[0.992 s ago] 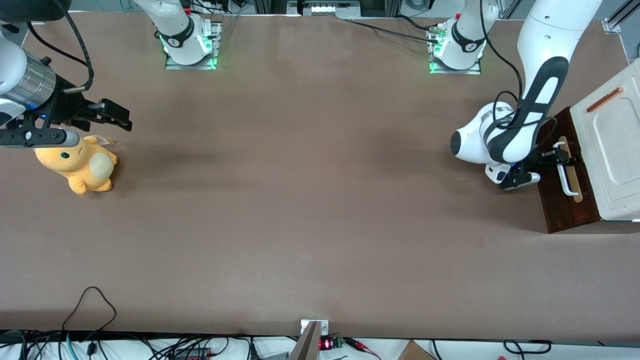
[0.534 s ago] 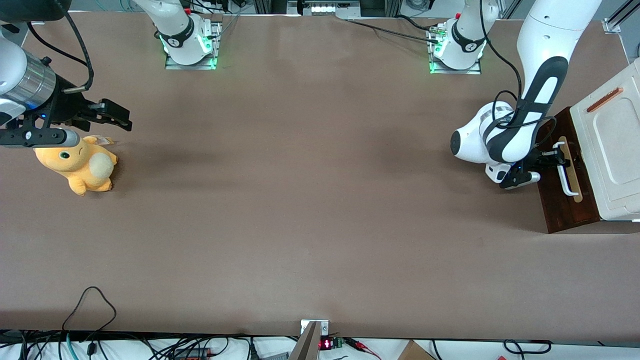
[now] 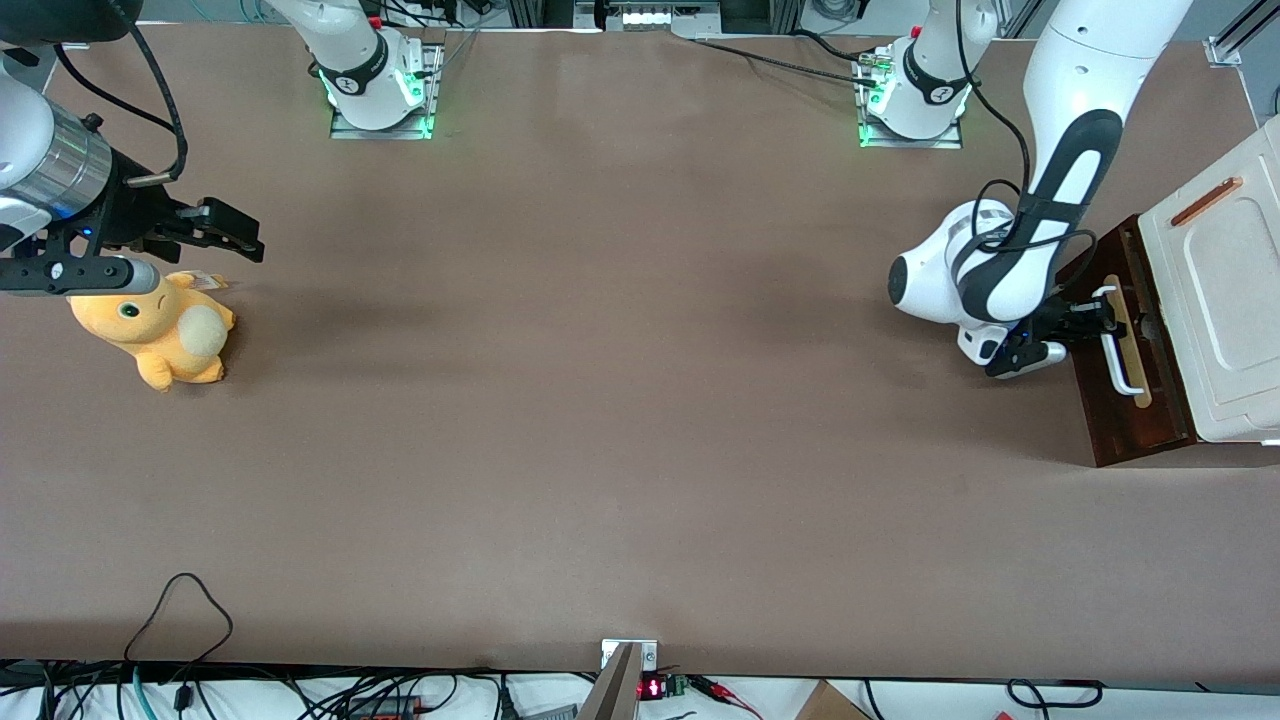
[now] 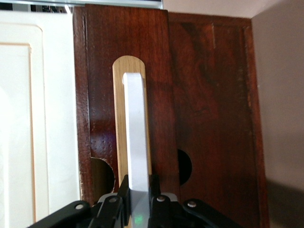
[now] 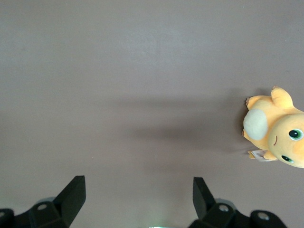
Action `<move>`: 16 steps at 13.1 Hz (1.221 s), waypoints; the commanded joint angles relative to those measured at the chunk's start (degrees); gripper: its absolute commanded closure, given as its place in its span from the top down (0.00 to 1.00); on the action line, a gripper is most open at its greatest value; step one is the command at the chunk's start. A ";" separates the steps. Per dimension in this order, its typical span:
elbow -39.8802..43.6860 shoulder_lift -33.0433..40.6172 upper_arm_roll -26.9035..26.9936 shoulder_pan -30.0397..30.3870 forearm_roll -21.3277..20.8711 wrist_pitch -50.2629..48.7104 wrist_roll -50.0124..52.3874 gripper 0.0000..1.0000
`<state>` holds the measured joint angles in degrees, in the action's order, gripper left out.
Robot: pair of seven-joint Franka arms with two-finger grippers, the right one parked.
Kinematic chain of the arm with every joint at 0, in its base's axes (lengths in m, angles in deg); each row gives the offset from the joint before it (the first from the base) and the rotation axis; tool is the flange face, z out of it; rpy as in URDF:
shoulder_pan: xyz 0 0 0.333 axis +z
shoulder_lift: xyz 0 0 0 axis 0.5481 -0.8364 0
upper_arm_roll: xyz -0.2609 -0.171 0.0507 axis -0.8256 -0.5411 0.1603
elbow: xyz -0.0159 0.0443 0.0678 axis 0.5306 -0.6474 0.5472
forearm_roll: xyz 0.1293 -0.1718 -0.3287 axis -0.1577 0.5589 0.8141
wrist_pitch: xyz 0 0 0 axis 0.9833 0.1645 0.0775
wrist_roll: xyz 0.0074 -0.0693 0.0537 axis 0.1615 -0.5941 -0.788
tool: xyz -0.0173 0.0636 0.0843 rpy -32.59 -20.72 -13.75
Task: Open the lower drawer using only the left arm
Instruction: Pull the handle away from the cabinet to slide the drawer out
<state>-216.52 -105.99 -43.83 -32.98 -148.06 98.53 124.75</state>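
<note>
The lower drawer's dark brown front (image 3: 1160, 395) stands at the working arm's end of the table, below the white cabinet body (image 3: 1225, 300). Its white bar handle (image 3: 1118, 345) lies along a tan strip (image 3: 1132, 350). My left arm (image 3: 1000, 270) reaches down in front of the drawer. Its black gripper (image 3: 1097, 318) is shut on one end of the handle. In the left wrist view the two fingers (image 4: 122, 190) press the white handle (image 4: 135, 128) from both sides, over the tan strip (image 4: 118, 109) and the brown front (image 4: 154, 71). No pale tray shows.
A white panel with a small orange-brown bar (image 3: 1207, 200) sits above the drawer. A second dark brown panel (image 4: 213, 104) lies beside the drawer front. A yellow plush toy (image 3: 150, 330) lies toward the parked arm's end of the table. Cables hang at the table's near edge.
The gripper, with the handle in it, has moved a little toward the parked arm's end. The drawer front has come out slightly from the cabinet.
</note>
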 commanded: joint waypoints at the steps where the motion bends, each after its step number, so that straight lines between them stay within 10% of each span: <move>1: 0.15 1.49 -3.53 -2.10 -0.58 0.15 -1.60 0.00; 12: 0.24 1.75 -6.97 -3.34 1.62 0.06 -1.60 0.06; 13: 0.24 1.66 -6.97 -3.34 1.62 0.06 -1.68 0.22; 15: 0.24 2.10 -6.97 -3.25 1.71 0.06 -1.77 0.98; 16: 0.24 2.54 -6.97 -3.25 1.97 0.15 -1.77 0.99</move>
<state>-216.07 -105.40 -50.76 -35.88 -146.02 97.94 124.86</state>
